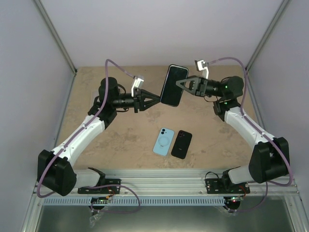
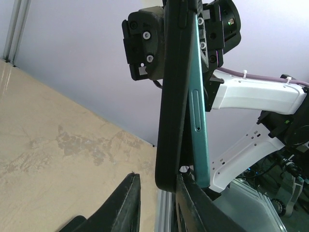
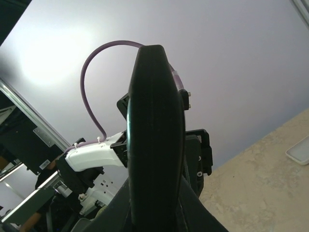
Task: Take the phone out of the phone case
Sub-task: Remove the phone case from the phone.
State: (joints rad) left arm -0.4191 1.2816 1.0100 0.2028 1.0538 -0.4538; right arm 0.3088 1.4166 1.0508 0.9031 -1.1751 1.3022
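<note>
The right end effector (image 1: 180, 87) is pinching the upper part of the phone case (image 1: 174, 86) from the 3 o'clock side and is holding it in the air above the far half of the table (image 1: 120, 140). The long side is standing nearly upright. I judge that this is giving the other arm free access to the lower end.

The left end effector (image 1: 157, 100) is reaching in from 9 o'clock. In its wrist view its fingers (image 2: 126, 205) are standing a little apart, with the bottom corner of the case between them. The finger at 7 o'clock is not touching the case. The teal phone (image 2: 199, 121) is sitting in the case, but at the bottom its edge is showing a small gap from the black shell. It seems the left arm is preparing to peel that corner away.

A light-blue item (image 1: 164, 141) and a black item (image 1: 182, 144) are lying at 6 o'clock from the held case, well apart from it.
</note>
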